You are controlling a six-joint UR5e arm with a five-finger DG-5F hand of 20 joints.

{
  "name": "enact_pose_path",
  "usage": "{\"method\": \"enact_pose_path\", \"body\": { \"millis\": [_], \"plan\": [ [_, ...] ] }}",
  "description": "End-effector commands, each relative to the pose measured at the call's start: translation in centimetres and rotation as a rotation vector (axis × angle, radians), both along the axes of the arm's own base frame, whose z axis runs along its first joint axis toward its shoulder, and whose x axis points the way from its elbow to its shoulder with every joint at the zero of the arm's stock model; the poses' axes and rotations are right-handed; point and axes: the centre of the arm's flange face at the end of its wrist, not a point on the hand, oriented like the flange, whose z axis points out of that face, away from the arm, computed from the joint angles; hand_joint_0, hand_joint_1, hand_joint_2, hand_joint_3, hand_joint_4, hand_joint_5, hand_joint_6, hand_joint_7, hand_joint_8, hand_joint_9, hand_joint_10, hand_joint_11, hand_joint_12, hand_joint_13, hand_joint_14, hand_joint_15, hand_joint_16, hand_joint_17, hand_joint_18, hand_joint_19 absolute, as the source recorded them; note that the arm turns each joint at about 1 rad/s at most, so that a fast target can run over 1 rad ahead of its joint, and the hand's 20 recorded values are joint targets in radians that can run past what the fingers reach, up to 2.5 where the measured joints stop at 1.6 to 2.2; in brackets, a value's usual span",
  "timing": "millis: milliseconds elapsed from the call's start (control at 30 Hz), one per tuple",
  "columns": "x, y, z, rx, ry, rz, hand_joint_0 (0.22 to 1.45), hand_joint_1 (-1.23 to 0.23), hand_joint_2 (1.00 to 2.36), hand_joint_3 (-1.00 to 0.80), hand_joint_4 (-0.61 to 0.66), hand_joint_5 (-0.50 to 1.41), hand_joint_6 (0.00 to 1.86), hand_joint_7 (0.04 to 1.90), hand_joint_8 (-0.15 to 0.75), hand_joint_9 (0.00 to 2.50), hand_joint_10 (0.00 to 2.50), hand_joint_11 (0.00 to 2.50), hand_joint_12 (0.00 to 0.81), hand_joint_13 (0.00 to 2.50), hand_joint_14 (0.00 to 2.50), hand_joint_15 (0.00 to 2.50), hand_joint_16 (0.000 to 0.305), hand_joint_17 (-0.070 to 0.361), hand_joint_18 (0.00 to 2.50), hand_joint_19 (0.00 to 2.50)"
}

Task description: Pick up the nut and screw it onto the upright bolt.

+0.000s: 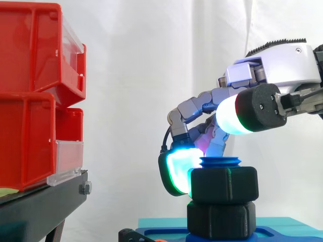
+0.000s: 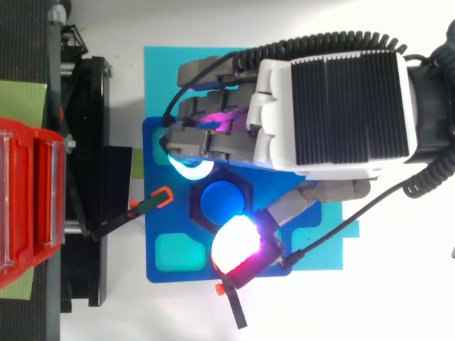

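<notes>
While the side view shows the black hexagonal nut (image 1: 224, 185) sitting high on the blue bolt (image 1: 220, 162), above a second black hexagonal piece (image 1: 222, 219) at its foot, the top view looks down on the bolt's round blue end ringed by the nut, upright on a blue base plate (image 2: 160, 163) over a cyan mat (image 2: 163, 71). The hand (image 1: 282, 63) comes in from the right with its fingers (image 1: 179, 169) curled beside the nut, one glowing pad by its left face and the thumb's white pad well above the opposite side. Red bins (image 1: 30, 96) sit well apart on a black stand (image 1: 40, 206)
</notes>
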Motion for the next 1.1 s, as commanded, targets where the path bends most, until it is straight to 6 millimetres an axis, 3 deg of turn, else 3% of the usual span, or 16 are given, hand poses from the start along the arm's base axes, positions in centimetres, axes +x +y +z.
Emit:
{"method": "enact_pose_path", "body": {
  "millis": [0, 233, 400, 467, 533, 600, 767, 833, 1067],
  "plan": [
    [-0.1, -0.4, -0.1, -0.003, 0.004, -0.002, 0.53, -0.19, 1.0, -0.5, 0.16, 0.01, 0.5, 1.53, 0.275, 1.05, 0.0, 0.0, 0.238, 0.76, 0.0, 0.0, 0.024, 0.053, 0.49, 0.08],
    [-0.3, -1.3, -0.1, -0.005, 0.016, -0.013, 0.54, -0.19, 1.0, -0.5, 0.15, 0.0, 0.65, 1.25, 0.274, 1.14, 0.0, 0.0, 0.22, 0.84, 0.0, 0.0, 0.021, 0.048, 0.58, 0.13],
    [-0.4, -1.8, -0.1, -0.007, 0.019, -0.017, 0.54, -0.2, 1.0, -0.5, 0.13, 0.01, 0.67, 1.19, 0.274, 1.19, 0.0, 0.0, 0.21, 0.89, 0.0, 0.0, 0.021, 0.047, 0.62, 0.15],
    [-0.4, -2.0, -0.2, -0.005, 0.021, -0.019, 0.54, -0.19, 1.0, -0.5, 0.15, 0.01, 0.66, 1.21, 0.275, 1.2, 0.0, 0.0, 0.212, 0.89, 0.0, 0.0, 0.021, 0.047, 0.63, 0.15],
    [-0.5, -2.2, -0.1, -0.006, 0.022, -0.017, 0.53, -0.18, 1.0, -0.5, 0.15, 0.02, 0.55, 1.42, 0.275, 1.17, 0.0, 0.0, 0.219, 0.87, 0.0, 0.0, 0.021, 0.048, 0.61, 0.14],
    [-0.5, -2.4, -0.1, -0.006, 0.021, -0.016, 0.53, -0.18, 1.0, -0.5, 0.16, 0.02, 0.5, 1.51, 0.273, 1.16, 0.0, 0.0, 0.224, 0.86, 0.0, 0.0, 0.022, 0.05, 0.59, 0.14],
    [-0.2, -2.5, 0.9, -0.003, 0.001, -0.01, 0.52, -0.17, 1.0, -0.5, 0.18, -0.03, 0.5, 1.24, 0.266, 1.09, 0.0, 0.0, 0.236, 0.81, 0.0, 0.0, 0.024, 0.054, 0.55, 0.13],
    [0.0, -2.5, 1.6, -0.002, -0.008, -0.005, 0.52, -0.16, 1.0, -0.5, 0.24, -0.06, 0.5, 1.0, 0.261, 1.04, 0.0, 0.0, 0.243, 0.79, 0.0, 0.0, 0.025, 0.057, 0.53, 0.12],
    [0.3, -2.4, 2.8, -0.005, -0.024, -0.003, 0.51, -0.13, 1.0, -0.5, 0.22, -0.1, 0.5, 0.73, 0.242, 0.93, 0.0, 0.0, 0.258, 0.71, 0.0, 0.0, 0.028, 0.063, 0.46, 0.08]
  ]
}}
